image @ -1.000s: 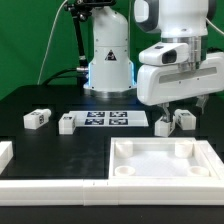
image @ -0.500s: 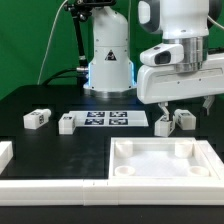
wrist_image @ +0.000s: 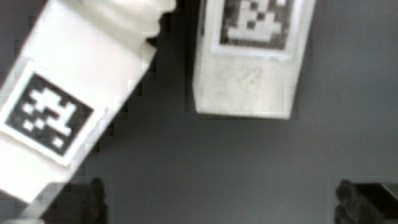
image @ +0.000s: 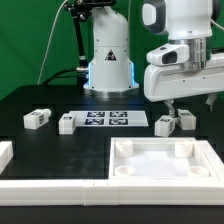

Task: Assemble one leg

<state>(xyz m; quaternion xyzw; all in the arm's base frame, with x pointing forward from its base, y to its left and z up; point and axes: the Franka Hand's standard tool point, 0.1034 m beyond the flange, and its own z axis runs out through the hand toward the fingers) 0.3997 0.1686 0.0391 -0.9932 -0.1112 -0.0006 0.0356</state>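
Note:
Several white legs with marker tags lie on the black table: two at the exterior view's left (image: 37, 118) (image: 67, 124) and two at its right (image: 163, 123) (image: 185, 119). My gripper (image: 190, 103) hangs just above the right pair, touching neither. In the wrist view the two legs (wrist_image: 80, 95) (wrist_image: 249, 55) lie side by side, and only the right one is wholly beyond the fingertips; the left one reaches down to the left fingertip. The gripper (wrist_image: 217, 200) is open, with its dark fingertips (wrist_image: 71, 200) wide apart and only bare table between them.
The marker board (image: 108, 119) lies flat between the two pairs of legs. A large white square panel with a raised rim (image: 165, 150) lies in front at the right. A white frame piece (image: 5, 152) runs along the front left. The robot base (image: 108, 60) stands behind.
The gripper has come down a little and shifted slightly toward the exterior view's right. The legs have not moved.

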